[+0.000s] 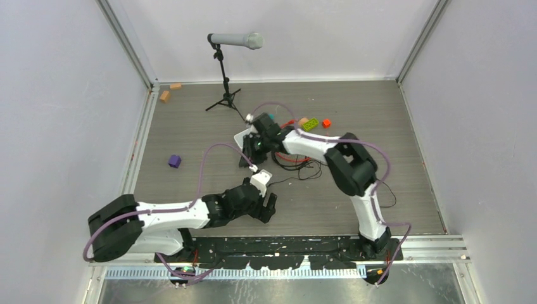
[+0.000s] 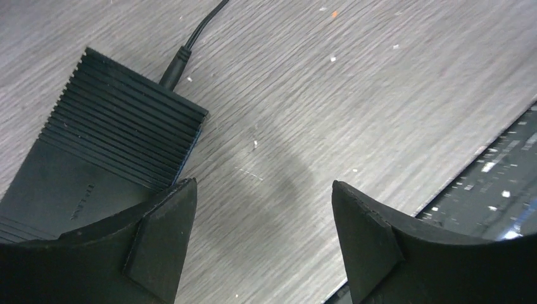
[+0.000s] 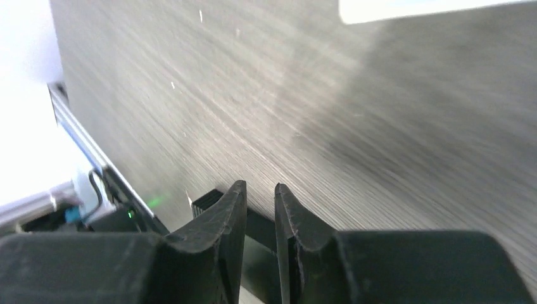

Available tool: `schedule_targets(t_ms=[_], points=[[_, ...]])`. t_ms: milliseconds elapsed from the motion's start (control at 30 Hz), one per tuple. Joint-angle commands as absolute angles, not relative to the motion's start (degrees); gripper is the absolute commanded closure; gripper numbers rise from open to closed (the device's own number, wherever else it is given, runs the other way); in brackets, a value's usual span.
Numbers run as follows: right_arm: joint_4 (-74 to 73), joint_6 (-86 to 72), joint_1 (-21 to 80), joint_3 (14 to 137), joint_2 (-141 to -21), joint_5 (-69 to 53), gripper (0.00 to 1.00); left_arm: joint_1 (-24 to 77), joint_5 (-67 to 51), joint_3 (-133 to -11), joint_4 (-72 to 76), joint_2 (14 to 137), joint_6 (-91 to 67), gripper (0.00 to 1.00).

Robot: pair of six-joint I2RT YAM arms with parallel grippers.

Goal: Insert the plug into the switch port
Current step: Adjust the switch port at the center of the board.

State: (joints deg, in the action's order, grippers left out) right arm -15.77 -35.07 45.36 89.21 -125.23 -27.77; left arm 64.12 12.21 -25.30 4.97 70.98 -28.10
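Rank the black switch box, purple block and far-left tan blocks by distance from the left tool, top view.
1. Black switch box, just beyond the left tool.
2. Purple block, off left.
3. Tan blocks, far-left corner.

I count 2 arms, 1 microphone, 1 black switch box, 3 tan blocks, 1 purple block, 1 green brick, 1 red block.

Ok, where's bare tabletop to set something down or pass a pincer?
Bare: far right, between the red brick and the right wall; left strip between the purple block and the wooden blocks. Crowded: the centre, around the right pincer, white box and black cables.
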Motion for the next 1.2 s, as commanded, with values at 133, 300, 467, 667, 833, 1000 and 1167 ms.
schedule_targets(t_ms=[133, 300, 467, 667, 833, 1000, 1167], points=[[-15.0, -34.4, 41.5, 78.4, -101.2, -1.2, 0.71, 63.9, 5.9, -28.2, -3.5, 54.2, -23.6, 0.19], [-13.4, -35.6, 41.8, 62.6, -90.8, 2.1, 0.73, 61.2, 14.0, -30.0, -11.3, 43.5, -22.7, 0.17], [-11.3, -36.3, 46.8, 51.2, -83.5, 2.0, 0.75, 46.6, 9.7, -30.6, -14.5, 42.4, -25.0, 0.14], [-9.1, -38.9, 56.6, 46.7, -83.7, 7.9, 0.74, 34.2, 2.8, -31.1, -11.9, 49.7, -27.1, 0.15], [-3.3, -40.8, 57.5, 46.0, -90.8, 7.8, 0.72, 33.2, 6.5, -32.9, -13.0, 54.8, -27.8, 0.14], [-1.2, -38.9, 57.9, 50.0, -98.6, 9.1, 0.71, 32.1, 10.4, -33.1, -14.7, 55.0, -28.0, 0.12], [-0.3, -37.1, 57.9, 58.1, -106.9, 7.3, 0.71, 29.0, 11.0, -31.9, -14.3, 53.7, -28.6, 0.11]])
